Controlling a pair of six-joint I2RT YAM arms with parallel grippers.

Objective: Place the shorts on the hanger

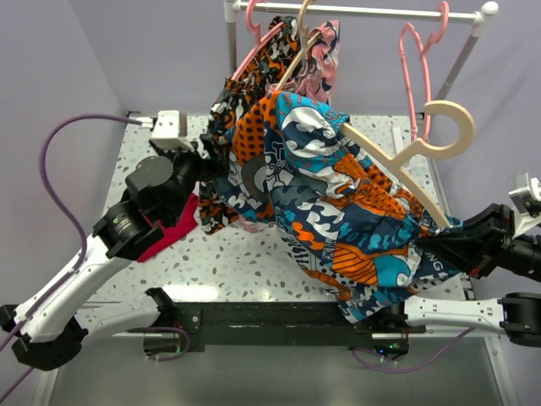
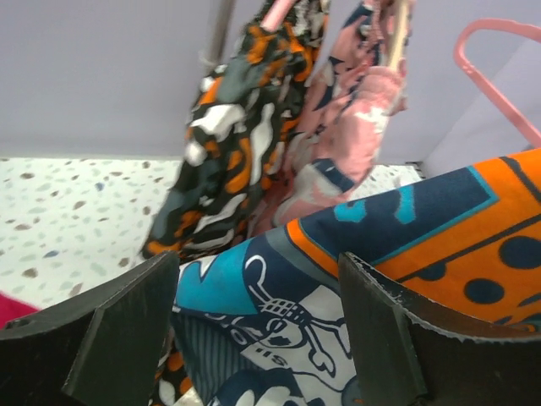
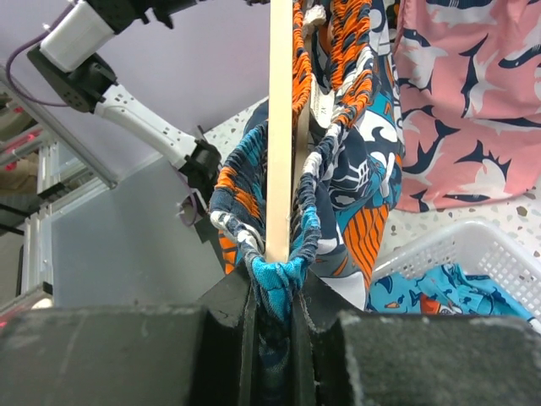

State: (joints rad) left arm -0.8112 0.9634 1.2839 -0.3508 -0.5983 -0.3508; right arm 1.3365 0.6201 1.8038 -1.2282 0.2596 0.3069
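Note:
The shorts (image 1: 338, 211), printed in deep blue, orange, turquoise and white, hang stretched over the cream hanger (image 1: 397, 169) above the table's middle and right. The hanger's hook (image 1: 448, 127) points to the back right. My right gripper (image 1: 429, 245) is shut on the waistband's lower right end, right by the hanger's bar end. In the right wrist view the gripper (image 3: 277, 292) pinches bunched turquoise waistband (image 3: 279, 275), and the bar (image 3: 281, 127) rises straight above it. My left gripper (image 1: 211, 165) is open at the shorts' left side. In its wrist view its fingers (image 2: 118, 330) straddle the printed fabric (image 2: 287, 313).
A rail (image 1: 363, 10) at the back carries pink hangers (image 1: 414, 59), black-orange-white shorts (image 1: 221, 152) and pink shark-print shorts (image 1: 325, 59). A red cloth (image 1: 173, 224) lies under the left arm. A white basket (image 3: 456, 249) holds turquoise shorts (image 3: 439, 292).

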